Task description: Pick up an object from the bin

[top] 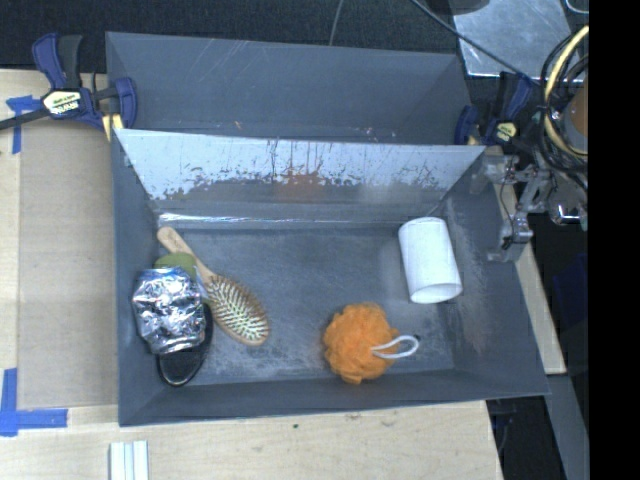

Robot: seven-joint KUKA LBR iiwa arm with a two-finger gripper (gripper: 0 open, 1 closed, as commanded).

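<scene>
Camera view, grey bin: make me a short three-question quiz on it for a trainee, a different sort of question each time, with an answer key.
1. True or false: the white cylindrical plastic cup lies at the left end of the grey metal bin.
2. Which thing lies right beside the crumpled silver foil bundle? A, the wooden oval hairbrush; B, the orange mesh bath sponge; C, the cup.
3. What colour is the sponge's cord loop?
Key: 1 false, it lies at the right end; 2 A; 3 white.
</scene>
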